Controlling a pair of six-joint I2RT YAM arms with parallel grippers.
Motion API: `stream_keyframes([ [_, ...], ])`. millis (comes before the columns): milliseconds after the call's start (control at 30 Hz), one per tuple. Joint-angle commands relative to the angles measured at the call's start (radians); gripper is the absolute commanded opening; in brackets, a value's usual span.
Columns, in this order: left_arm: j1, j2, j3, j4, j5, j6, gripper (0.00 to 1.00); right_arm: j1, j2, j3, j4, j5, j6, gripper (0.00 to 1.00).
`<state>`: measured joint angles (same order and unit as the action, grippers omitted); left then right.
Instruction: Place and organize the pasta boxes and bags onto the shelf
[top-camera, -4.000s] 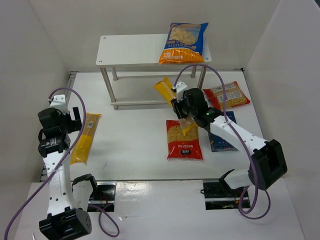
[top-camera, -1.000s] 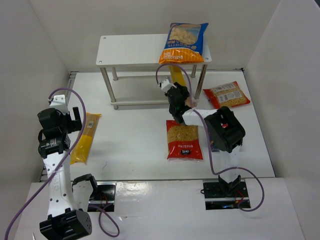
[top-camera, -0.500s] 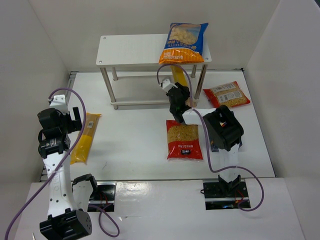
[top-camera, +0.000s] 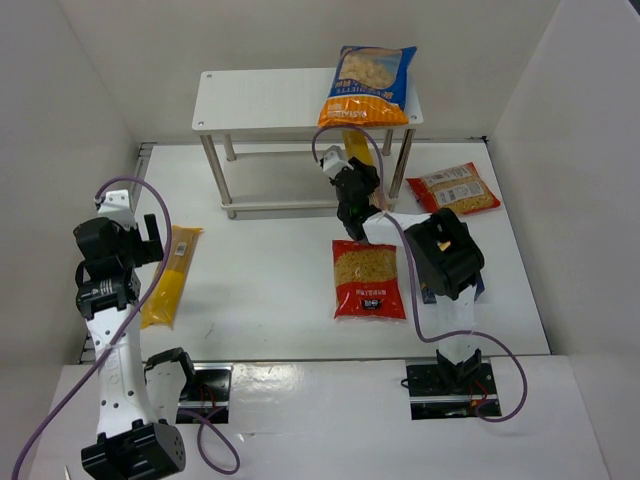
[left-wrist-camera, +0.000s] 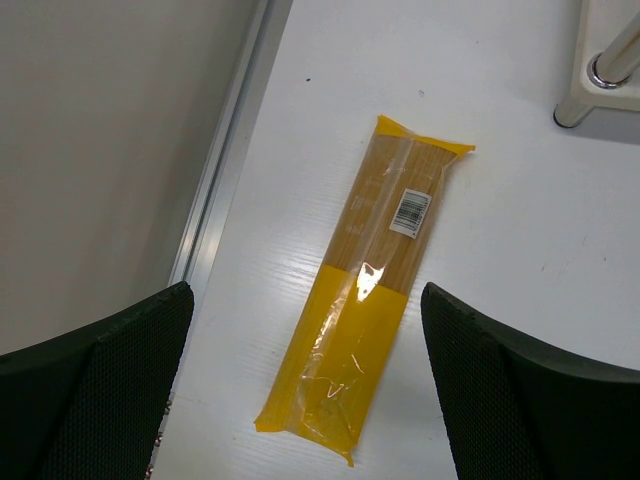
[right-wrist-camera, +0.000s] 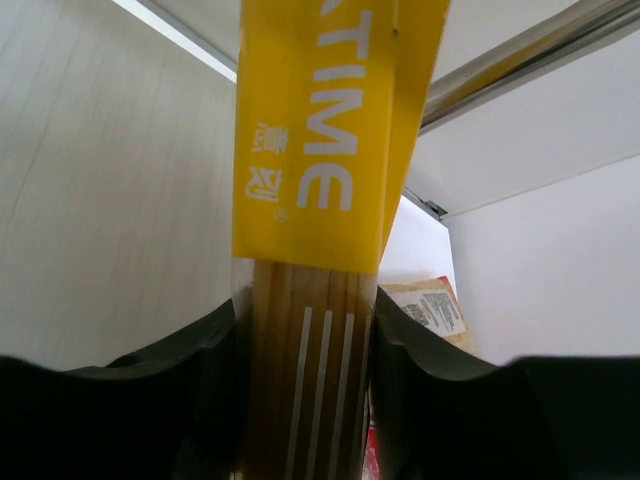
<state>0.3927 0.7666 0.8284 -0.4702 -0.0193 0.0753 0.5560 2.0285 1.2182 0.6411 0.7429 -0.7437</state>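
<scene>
The white two-tier shelf (top-camera: 262, 98) stands at the back, with a blue-and-orange bag (top-camera: 368, 84) on its top right. My right gripper (top-camera: 356, 192) is shut on a yellow spaghetti bag (right-wrist-camera: 320, 190), whose far end (top-camera: 354, 146) reaches under the shelf's top tier at the right end. A second yellow spaghetti bag (left-wrist-camera: 366, 282) lies flat at the left (top-camera: 170, 275); my left gripper (left-wrist-camera: 305, 400) hangs open above it. A red bag (top-camera: 369, 279) lies mid-table. An orange-red white-labelled bag (top-camera: 453, 189) lies at the right. The dark blue box is mostly hidden behind my right arm.
A silver shelf leg (left-wrist-camera: 612, 62) and the shelf's foot show at the upper right of the left wrist view. White walls enclose the table on three sides. A metal rail (left-wrist-camera: 225, 150) runs along the left table edge.
My right gripper has carried its spaghetti bag from mid-table back towards the shelf, and over the last second nudged it a little further under the top tier. The left arm has barely moved.
</scene>
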Motion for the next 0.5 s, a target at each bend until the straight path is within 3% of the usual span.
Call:
stream_keyframes([
  [0, 0.008, -0.015, -0.003, 0.031, 0.018, 0.003, 1.00, -0.030, -0.004, 0.105, 0.169, 0.033, 0.000, 0.54],
  [467, 0.008, -0.015, -0.012, 0.031, 0.027, 0.003, 1.00, -0.039, 0.016, 0.116, 0.140, 0.033, 0.018, 0.56],
])
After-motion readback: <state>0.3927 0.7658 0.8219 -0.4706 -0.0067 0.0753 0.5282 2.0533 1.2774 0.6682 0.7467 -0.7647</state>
